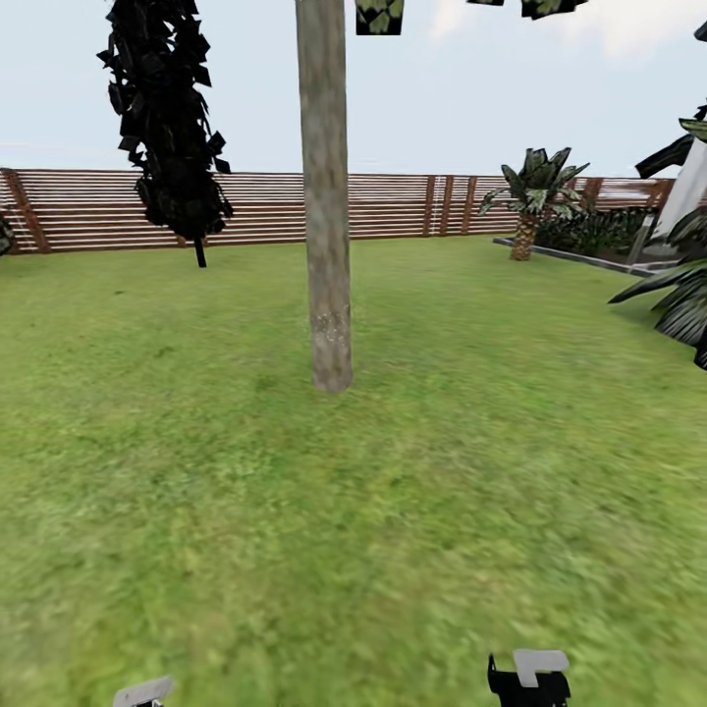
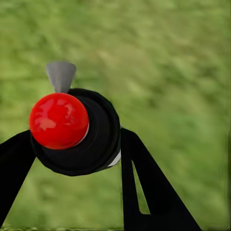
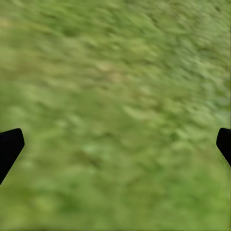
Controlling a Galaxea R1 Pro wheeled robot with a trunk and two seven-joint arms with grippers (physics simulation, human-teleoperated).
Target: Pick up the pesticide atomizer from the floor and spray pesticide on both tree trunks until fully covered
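On the lawn, dead ahead at 12 o'clock in the head view: one tree trunk, thick, pale grey-brown and mottled, rising from the grass past the top edge of the picture, with scraps of leaf at the upper edge.

At 10 o'clock: black narrow tree on a thin dark stem, standing near the fence, which is brown with horizontal slats and runs across the far side of the lawn.

At 1 to 2 o'clock: short palm beside a dark-edged planting bed; further palm fronds at 3 o'clock.

Left gripper: closed around the sprayer, a stubby black body with a pale band, a red ball on its end and a grey nozzle tab beyond it, held over grass. In the head view a grey tip shows at 7 o'clock, at the lower edge.

Right gripper: spread wide, holding nothing, its two black fingertips at opposite edges of the right wrist view, blurred grass between them. In the head view it sits at 5 o'clock, at the lower edge.
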